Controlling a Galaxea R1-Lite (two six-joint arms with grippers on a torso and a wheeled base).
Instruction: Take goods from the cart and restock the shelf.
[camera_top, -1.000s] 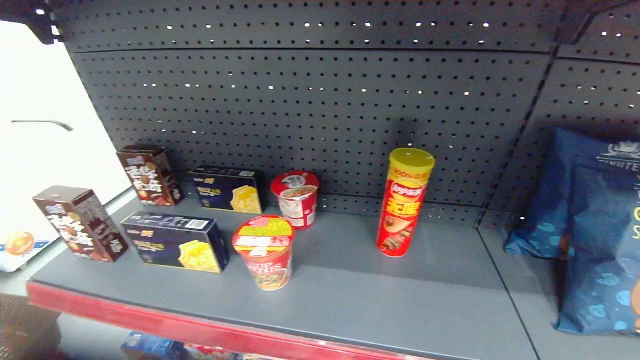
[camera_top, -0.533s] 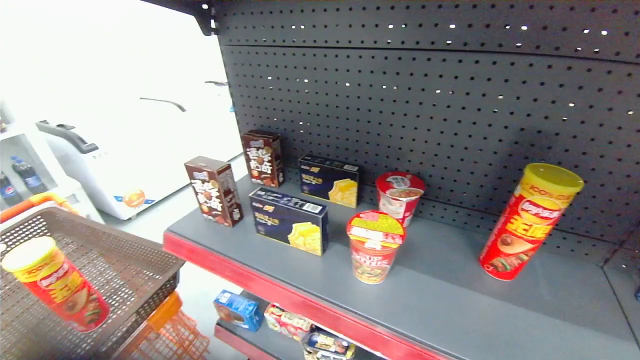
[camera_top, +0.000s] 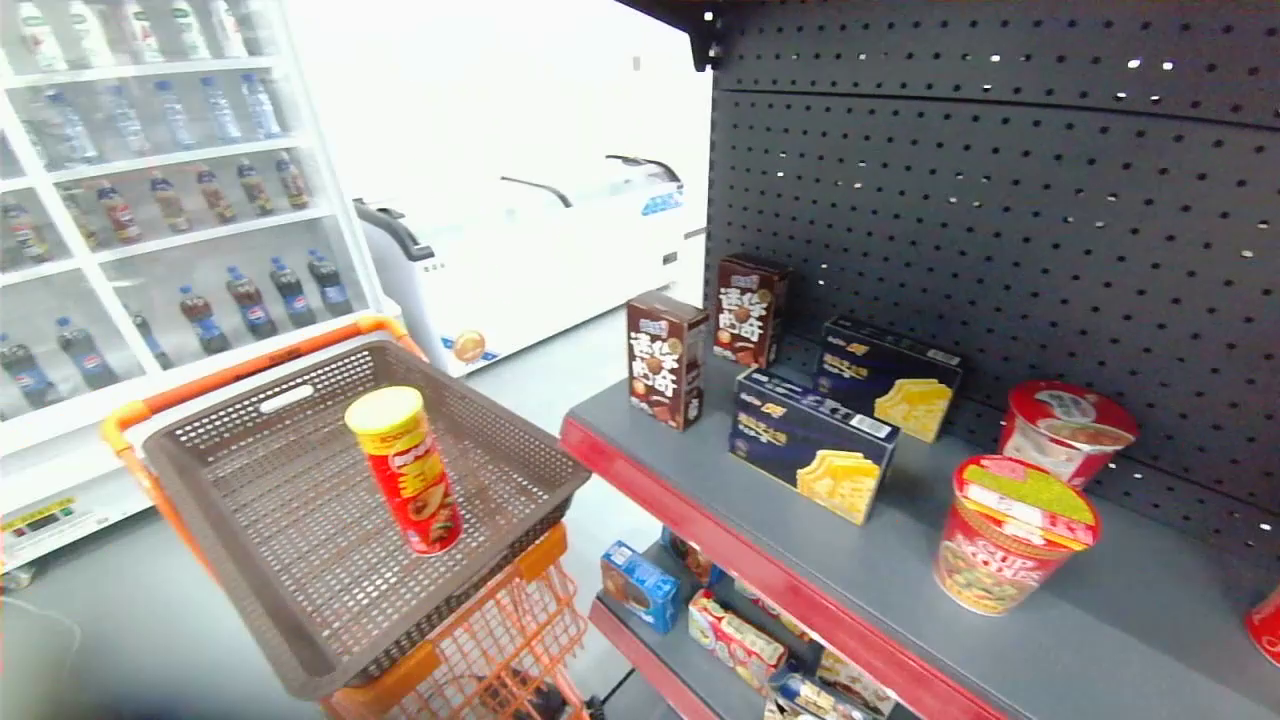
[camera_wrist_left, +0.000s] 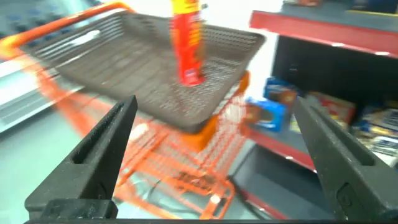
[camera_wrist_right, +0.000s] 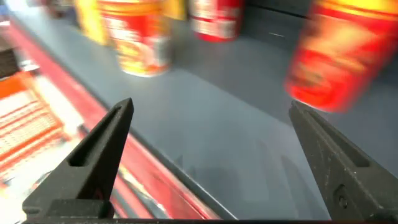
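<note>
On the shelf (camera_top: 1100, 645), a red can (camera_top: 1266, 625) is cut off by the head view's right edge; packets (camera_top: 735, 640) below sit half hidden.

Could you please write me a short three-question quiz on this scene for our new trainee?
1. True or false: the tall red cardboard can with a yellow lid sits in the brown plastic mesh basket.
2. How many brown cardboard boxes stand on the grey metal shelf? A one, B two, C three.
3. Fill in: the left pincer is ___.
Key: 1 true; 2 B; 3 open.
</note>
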